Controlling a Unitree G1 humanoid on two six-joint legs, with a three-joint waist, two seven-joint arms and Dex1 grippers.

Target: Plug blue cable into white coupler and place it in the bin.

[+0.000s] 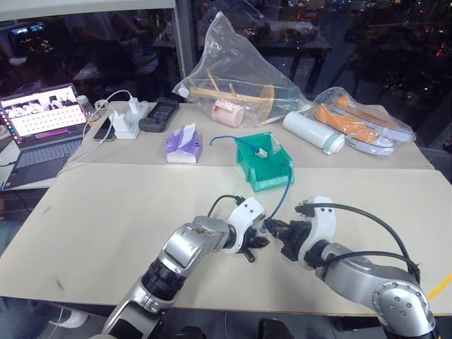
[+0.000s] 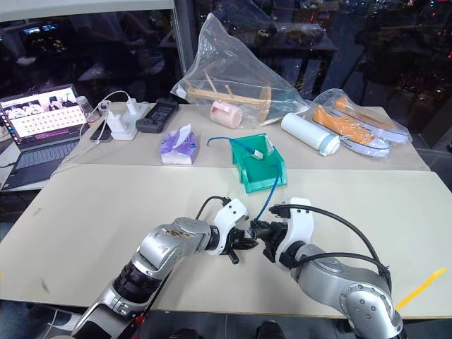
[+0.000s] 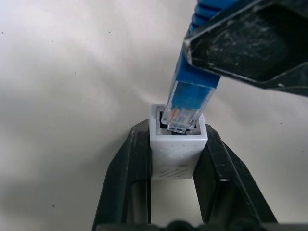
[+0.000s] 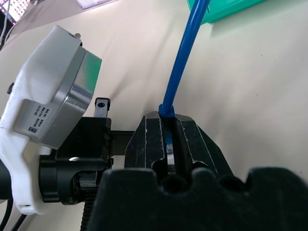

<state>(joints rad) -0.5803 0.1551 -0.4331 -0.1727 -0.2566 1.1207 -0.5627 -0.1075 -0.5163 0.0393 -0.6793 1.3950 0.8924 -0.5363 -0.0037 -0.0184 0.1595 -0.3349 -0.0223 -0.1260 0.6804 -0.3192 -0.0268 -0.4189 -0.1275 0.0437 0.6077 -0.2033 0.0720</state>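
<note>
In the left wrist view my left gripper [image 3: 177, 130] is shut on the white coupler [image 3: 177, 149], a small cube with its dark socket facing away from the wrist. The blue cable's clear plug [image 3: 186, 108] stands tilted with its tip in the socket mouth and most of its body still outside. My right gripper [image 4: 167, 120] is shut on the blue cable [image 4: 183, 57] just behind the plug. Both grippers [image 1: 260, 241] [image 1: 277, 229] meet over the near middle of the table. From there the cable [image 1: 284, 194] runs up to the teal bin [image 1: 279, 176].
Another blue cable with a white block [image 1: 262, 152] lies in the bin. Behind stand a purple tissue pack [image 1: 183, 145], a white bottle [image 1: 313, 132], clear bags [image 1: 236, 78] [image 1: 360, 120], a charger block [image 1: 127, 120] and a laptop [image 1: 42, 123] at far left.
</note>
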